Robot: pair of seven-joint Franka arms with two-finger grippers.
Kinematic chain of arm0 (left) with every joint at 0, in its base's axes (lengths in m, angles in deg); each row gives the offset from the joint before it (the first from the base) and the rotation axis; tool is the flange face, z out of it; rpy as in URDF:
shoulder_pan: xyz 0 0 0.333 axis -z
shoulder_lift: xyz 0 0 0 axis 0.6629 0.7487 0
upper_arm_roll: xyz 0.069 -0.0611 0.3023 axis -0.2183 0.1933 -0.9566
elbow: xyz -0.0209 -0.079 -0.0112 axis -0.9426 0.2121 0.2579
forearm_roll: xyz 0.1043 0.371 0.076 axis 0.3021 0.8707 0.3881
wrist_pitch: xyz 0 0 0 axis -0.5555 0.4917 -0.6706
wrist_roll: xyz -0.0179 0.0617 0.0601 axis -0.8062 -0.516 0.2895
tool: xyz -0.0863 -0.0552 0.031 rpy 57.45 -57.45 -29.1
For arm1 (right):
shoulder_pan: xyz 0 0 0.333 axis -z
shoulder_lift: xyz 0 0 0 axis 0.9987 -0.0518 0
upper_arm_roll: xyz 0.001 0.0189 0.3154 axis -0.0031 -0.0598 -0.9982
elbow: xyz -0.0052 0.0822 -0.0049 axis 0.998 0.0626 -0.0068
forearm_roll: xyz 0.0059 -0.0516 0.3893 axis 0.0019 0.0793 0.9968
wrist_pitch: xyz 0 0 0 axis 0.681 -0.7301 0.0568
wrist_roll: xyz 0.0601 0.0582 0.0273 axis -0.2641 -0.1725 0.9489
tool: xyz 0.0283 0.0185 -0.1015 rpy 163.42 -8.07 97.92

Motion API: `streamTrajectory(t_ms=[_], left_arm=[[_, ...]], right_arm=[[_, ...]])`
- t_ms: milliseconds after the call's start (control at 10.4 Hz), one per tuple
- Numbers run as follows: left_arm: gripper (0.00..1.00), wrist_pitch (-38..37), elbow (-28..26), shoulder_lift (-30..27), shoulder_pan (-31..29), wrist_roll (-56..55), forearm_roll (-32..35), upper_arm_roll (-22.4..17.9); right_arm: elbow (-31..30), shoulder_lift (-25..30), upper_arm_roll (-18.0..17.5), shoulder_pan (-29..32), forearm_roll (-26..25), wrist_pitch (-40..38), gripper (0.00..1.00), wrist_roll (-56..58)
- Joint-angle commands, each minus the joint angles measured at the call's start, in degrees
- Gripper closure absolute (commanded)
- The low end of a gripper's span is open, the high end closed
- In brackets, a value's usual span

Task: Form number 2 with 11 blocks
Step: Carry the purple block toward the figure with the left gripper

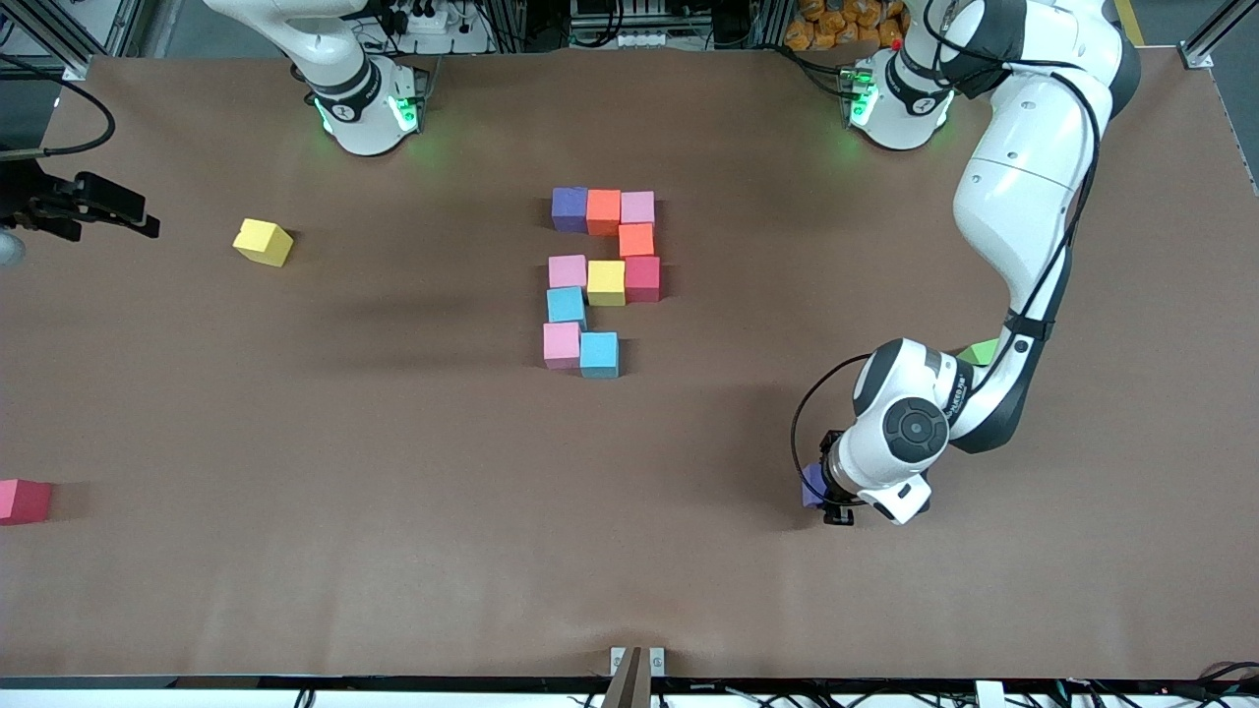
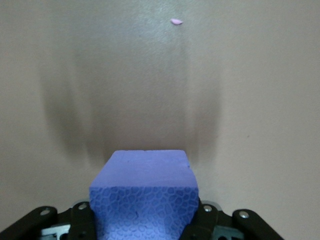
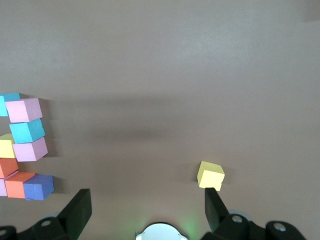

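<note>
1. Front view: the block figure (image 1: 602, 282) sits mid-table (image 1: 393, 551), ten cubes so far. There's a purple-orange-pink top row, orange and red going down the side toward the left arm's end, pink-yellow across the middle, then blue, pink and blue at the bottom. The bottom row looks one cube short, so my guess is that's where the last one goes.

2. Same view: the left claw (image 1: 824, 495) is down at the table, nearer the camera than the figure and toward the left arm's end. A purple cube (image 1: 811, 484) peeks out from under it. A green cube (image 1: 981, 351) sits half hidden by that arm; it's not one of the figure's colours. A spare yellow cube (image 1: 263, 241) and a spare red cube (image 1: 24, 500) lie well away from the figure toward the right arm's end.

3. Left wrist view: the purple cube (image 2: 144, 197) sits right between the fingers (image 2: 82, 216), which hug both sides, so the claw is pinching it square-on. The cube looks to be just coming up off the table.

4. Right wrist view: the right claw (image 3: 145, 210) is spread wide and empty, hanging up high near its own base, just waiting. It looks down on the spare yellow cube (image 3: 210, 175) and an edge of the figure (image 3: 25, 145).
</note>
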Motion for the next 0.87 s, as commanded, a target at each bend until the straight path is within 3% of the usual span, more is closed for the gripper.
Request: streamTrajectory(t_ms=[0,772], left_arm=[[1.0,-5.68,-0.87,-2.84,0.44,-0.81,-2.57,2.26],[1.0,-7.8,-3.16,-3.55,15.45,-23.14,-1.87,2.89]], right_arm=[[-1.4,1.57,-0.32,0.45,0.85,-0.54,0.0,0.16],[-1.31,1.57,-0.32,0.54,0.85,-0.71,0.0,0.95]])
